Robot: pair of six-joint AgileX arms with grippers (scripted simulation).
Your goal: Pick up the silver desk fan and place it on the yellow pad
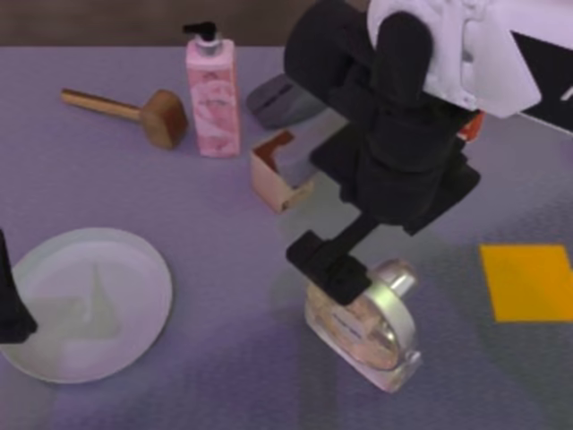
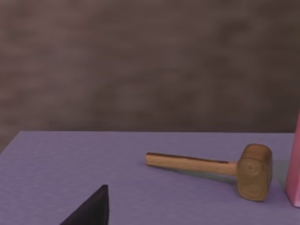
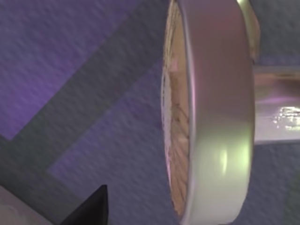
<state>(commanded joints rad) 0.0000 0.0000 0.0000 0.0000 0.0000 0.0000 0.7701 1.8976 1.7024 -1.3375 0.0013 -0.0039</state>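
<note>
The silver desk fan (image 1: 369, 324) stands on the purple table right of centre, its silver ring on edge around a tan mottled face. In the right wrist view the fan (image 3: 218, 117) fills the frame, its stub sticking out behind. My right gripper (image 1: 351, 285) is low over the fan and open. One dark fingertip (image 3: 96, 208) hangs beside the tan face with a gap of table between; the other finger is hidden. The yellow pad (image 1: 528, 282) lies flat at the right edge, bare. My left gripper (image 1: 11, 309) is parked at the left edge, open and holding nothing.
A white plate (image 1: 134, 260) lies at the front left. At the back stand a wooden mallet (image 1: 134, 112), a pink pump bottle (image 1: 212, 94), a small tan open box (image 1: 279, 172) and a grey object (image 1: 277, 100). The left wrist view shows the mallet (image 2: 220, 168).
</note>
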